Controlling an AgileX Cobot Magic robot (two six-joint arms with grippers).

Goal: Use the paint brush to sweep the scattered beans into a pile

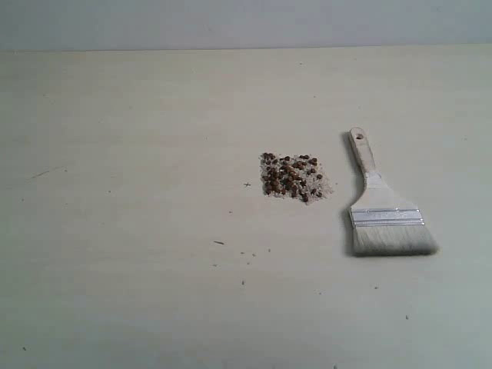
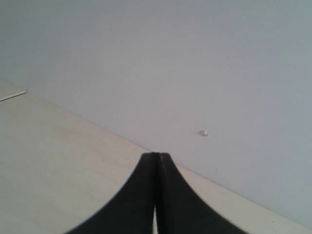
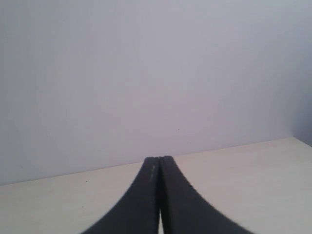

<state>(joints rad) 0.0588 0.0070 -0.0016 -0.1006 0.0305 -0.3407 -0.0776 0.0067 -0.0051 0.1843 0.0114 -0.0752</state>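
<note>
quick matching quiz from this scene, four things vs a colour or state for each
1 beans
2 brush handle
3 brush band
4 left gripper

a silver
b shut, holding nothing
c reddish-brown
d cream

Pairs: 1-c, 2-d, 3-a, 4-b

Exterior cam: high, angled down on table (image 1: 123, 292), wall (image 1: 246, 23) behind. Wrist cams: low behind left gripper (image 2: 156, 155) and right gripper (image 3: 159, 158), facing wall. All share table, wall.
</note>
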